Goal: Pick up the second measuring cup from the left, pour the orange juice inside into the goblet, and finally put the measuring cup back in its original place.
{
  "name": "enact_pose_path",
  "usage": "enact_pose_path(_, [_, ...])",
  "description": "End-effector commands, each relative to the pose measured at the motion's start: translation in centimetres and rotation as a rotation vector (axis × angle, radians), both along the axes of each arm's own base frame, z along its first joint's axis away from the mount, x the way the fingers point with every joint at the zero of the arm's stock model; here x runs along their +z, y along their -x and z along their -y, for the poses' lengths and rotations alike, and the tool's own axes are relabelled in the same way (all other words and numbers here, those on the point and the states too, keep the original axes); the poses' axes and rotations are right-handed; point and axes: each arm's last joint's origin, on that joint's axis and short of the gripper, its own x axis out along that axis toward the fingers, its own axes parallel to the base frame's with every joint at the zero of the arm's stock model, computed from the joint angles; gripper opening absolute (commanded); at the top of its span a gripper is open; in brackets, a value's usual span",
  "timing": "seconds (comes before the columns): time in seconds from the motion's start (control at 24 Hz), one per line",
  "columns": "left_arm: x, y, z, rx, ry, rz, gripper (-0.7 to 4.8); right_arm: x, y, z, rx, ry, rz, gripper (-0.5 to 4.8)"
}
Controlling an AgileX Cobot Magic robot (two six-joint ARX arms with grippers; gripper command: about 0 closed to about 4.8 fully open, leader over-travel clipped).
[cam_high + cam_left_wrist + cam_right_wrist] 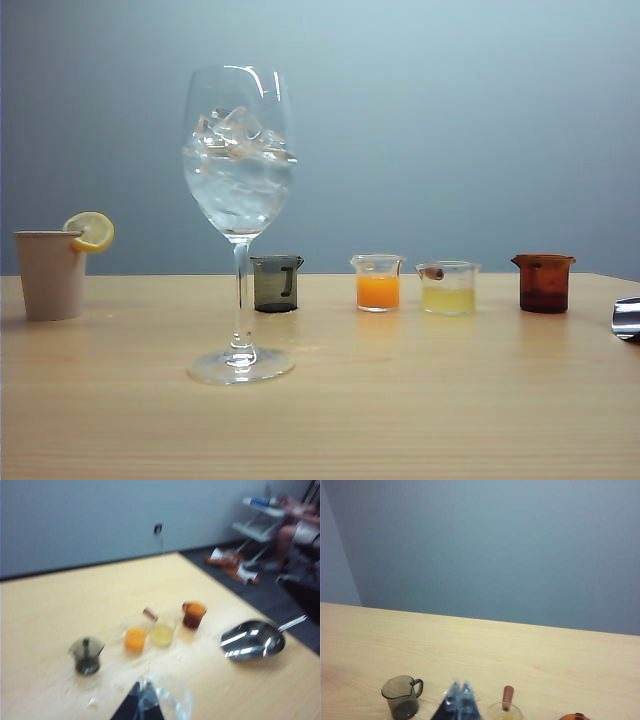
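The measuring cup (378,283) stands upright on the desk (420,400), second from the left in a row of four small cups, and holds orange juice (378,291) to roughly half its height. In the right wrist view the right tool (460,695) is in front of this cup and hides nearly all of it; the two translucent fingers are pressed together, clenched on nothing. In the left wrist view the left tool (144,700) sits over the rim of the goblet (238,210), on the near side of the cup row and apart from the measuring cup (135,638); this tool is also clenched on nothing.

Count: four small cups, one goblet, one paper cup, one scoop.

Cup row, left to right in the exterior view:
- smoky grey cup (276,283), translucent, with handle;
- the clear measuring cup, flared rim;
- wider clear cup (448,288) with pale yellow liquid and a brown piece at the rim;
- amber-brown cup (544,283), translucent.

The goblet is clear glass with a round foot, thin stem and large bowl containing ice cubes and clear liquid; it stands in front of the row, left of the measuring cup. A beige paper cup (50,274) carrying a lemon slice (91,231) stands at far left. A polished metal scoop (253,640) lies at far right. The desk surface is light wood grain.
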Motion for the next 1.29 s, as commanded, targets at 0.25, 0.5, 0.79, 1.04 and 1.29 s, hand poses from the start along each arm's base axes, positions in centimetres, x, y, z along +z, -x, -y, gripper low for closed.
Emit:
enact_pose_path(0.25, [0.4,1.4,-0.6,-0.095,-0.111,-0.102,-0.06,-0.6,-0.4,-2.3,0.056,0.001,-0.023,-0.02])
enact_pose_path(0.5, [0.7,1.4,-0.6,-0.095,-0.095,-0.075,-0.06,-2.1,-1.5,-4.3,0.044,0.015,-0.072,-0.02])
enact_pose_path(0.79, [0.6,1.2,-0.5,-0.095,-0.099,-0.083,-0.06,-6.1,-4.2,-9.3,0.07,0.027,-0.103,-0.02])
enact_pose_path(1.04, [0.6,1.3,-0.5,-0.113,-0.09,-0.091,-0.06,-10.4,-6.6,-11.1,-0.048,0.019,-0.137,-0.02])
enact_pose_path(1.29, [0.6,1.3,-0.4,-0.134,-0.082,-0.087,-0.06,-13.6,-8.0,-12.5,-0.123,0.012,-0.193,-0.02])
